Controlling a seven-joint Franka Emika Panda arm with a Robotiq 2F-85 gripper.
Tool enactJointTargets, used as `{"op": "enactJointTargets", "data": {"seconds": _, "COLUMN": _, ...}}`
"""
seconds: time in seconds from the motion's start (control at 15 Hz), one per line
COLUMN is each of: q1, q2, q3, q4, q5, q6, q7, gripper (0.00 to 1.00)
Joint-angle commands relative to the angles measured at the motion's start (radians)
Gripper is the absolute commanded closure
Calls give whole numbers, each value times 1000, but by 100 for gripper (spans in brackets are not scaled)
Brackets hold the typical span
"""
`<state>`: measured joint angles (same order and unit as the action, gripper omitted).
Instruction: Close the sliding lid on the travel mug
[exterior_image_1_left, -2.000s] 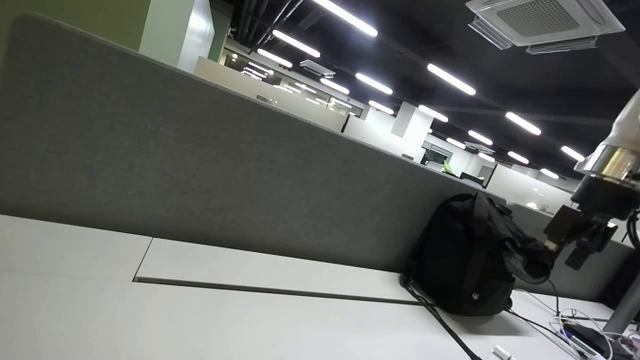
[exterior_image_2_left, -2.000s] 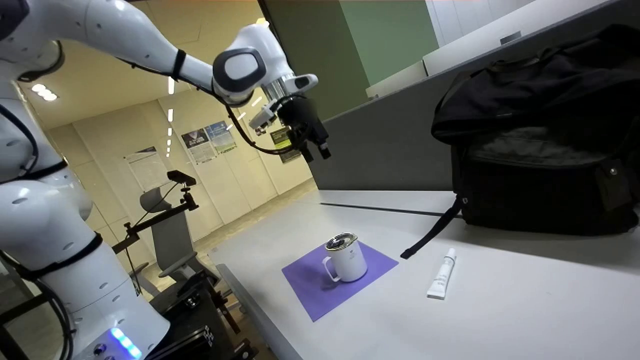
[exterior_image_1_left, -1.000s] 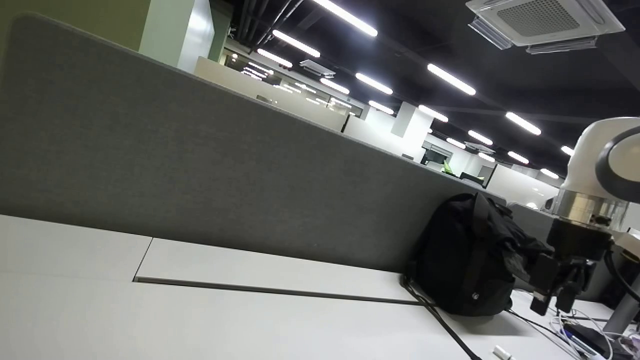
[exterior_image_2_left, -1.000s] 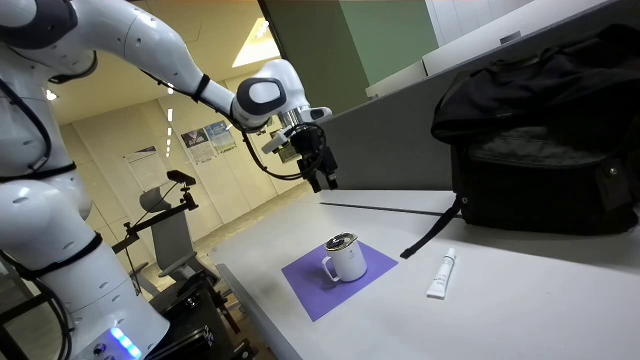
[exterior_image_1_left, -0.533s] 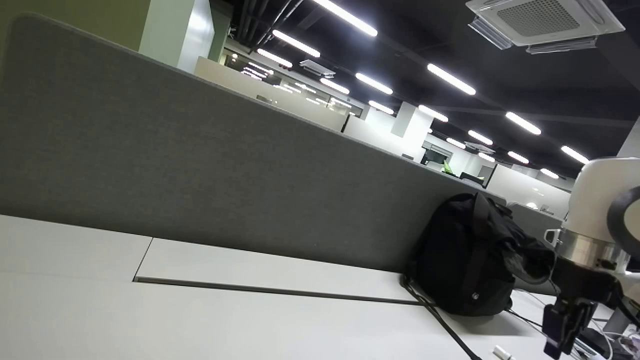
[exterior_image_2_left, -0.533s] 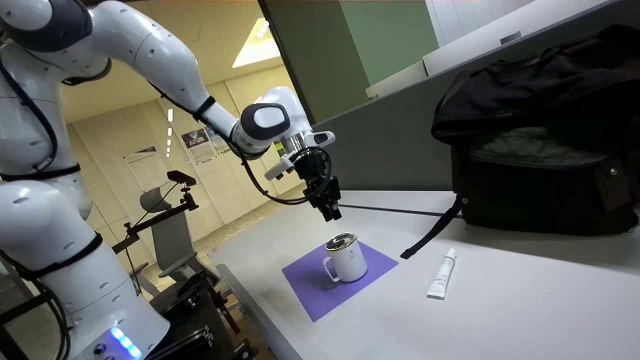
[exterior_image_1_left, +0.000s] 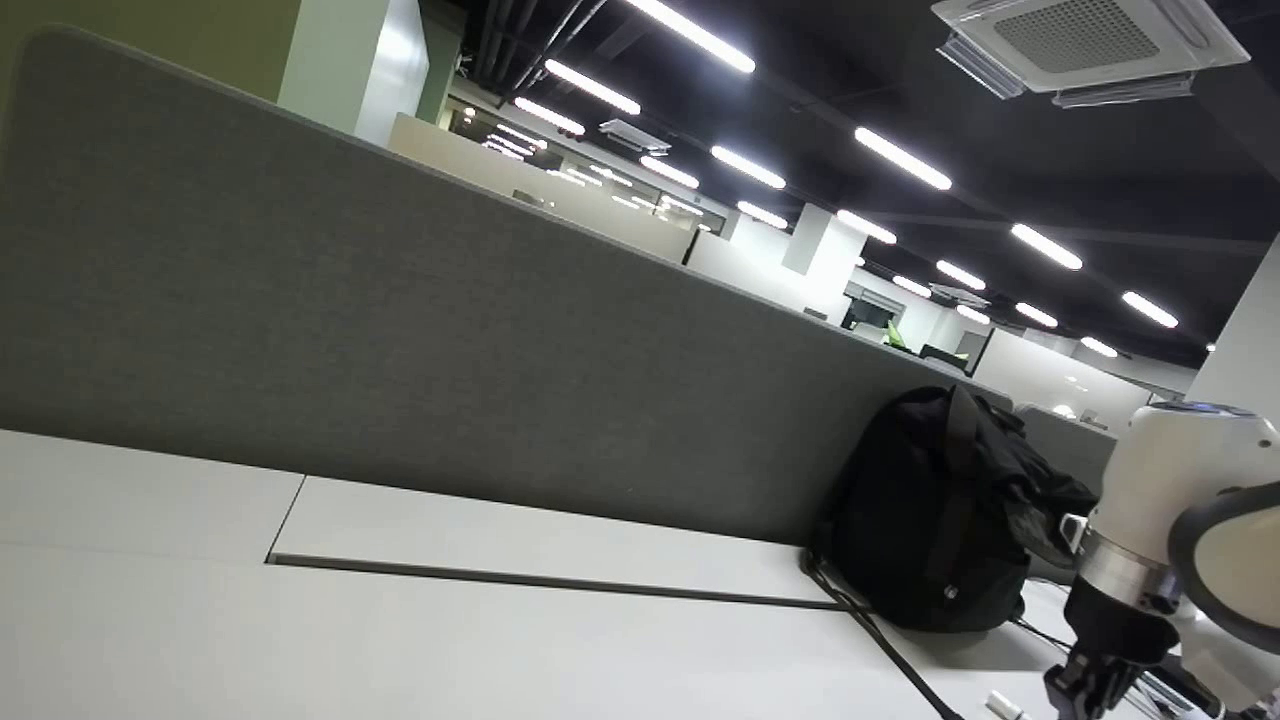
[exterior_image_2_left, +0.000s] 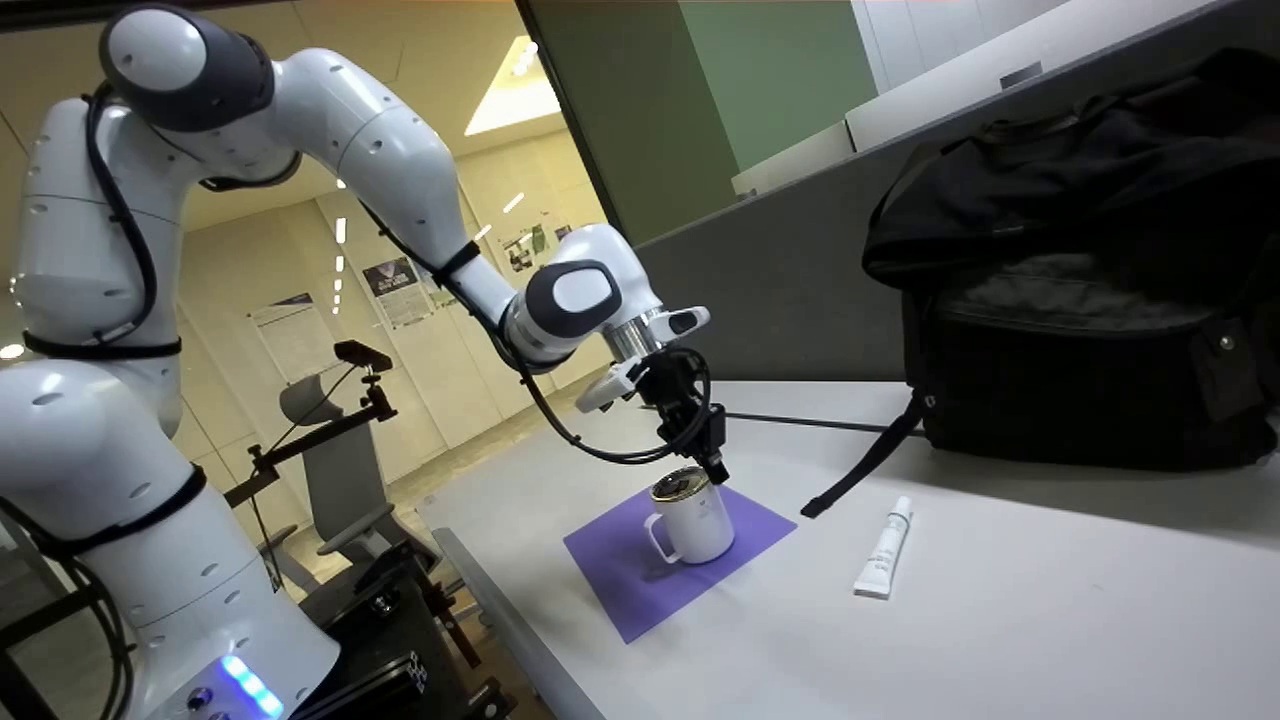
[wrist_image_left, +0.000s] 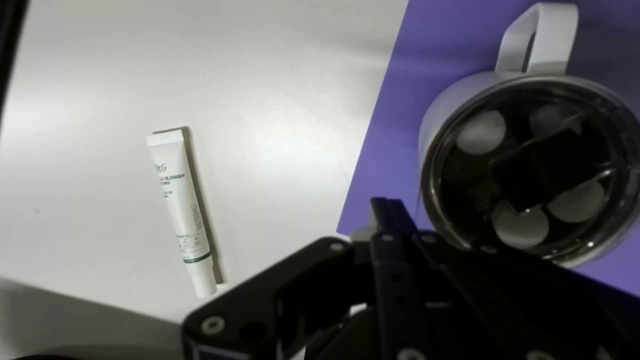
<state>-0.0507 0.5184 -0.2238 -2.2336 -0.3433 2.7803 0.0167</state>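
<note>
Travel mug (exterior_image_2_left: 698, 528) stands upright just beside the gripper (exterior_image_2_left: 716, 471)

In an exterior view, the travel mug (exterior_image_2_left: 700, 526) is standing on a mat (exterior_image_2_left: 620, 575), which is lying on the worktop (exterior_image_2_left: 1010, 610). To the mat's right, apart from it, a tube (exterior_image_2_left: 883, 555) is lying. Behind the tube, before a partition (exterior_image_2_left: 770, 310), a backpack (exterior_image_2_left: 1080, 340) is resting, its strap (exterior_image_2_left: 870, 463) ending near the mat's right corner. The gripper (exterior_image_2_left: 715, 474) is hanging beside the travel mug's top, on the right.

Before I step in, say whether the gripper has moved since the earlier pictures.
Yes: in an exterior view, the gripper has come down toward the mug.
</note>
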Motion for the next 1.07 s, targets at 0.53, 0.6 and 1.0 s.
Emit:
{"op": "enactJointTargets", "data": {"seconds": 0.53, "q1": 59, "q2": -139, "q3": -4, "q4": 12, "q5": 32, "q6": -258, "q7": 33, "gripper": 100}}
{"op": "enactJointTargets", "data": {"seconds": 0.6, "q1": 54, "q2": -140, "q3": 6, "q4": 17, "q5": 35, "q6": -279, "q7": 32, "gripper": 100}}
{"op": "enactJointTargets", "data": {"seconds": 1.0, "q1": 28, "q2": -113, "q3": 50, "q4": 26, "q5": 65, "q6": -260, "q7": 17, "gripper": 100}}
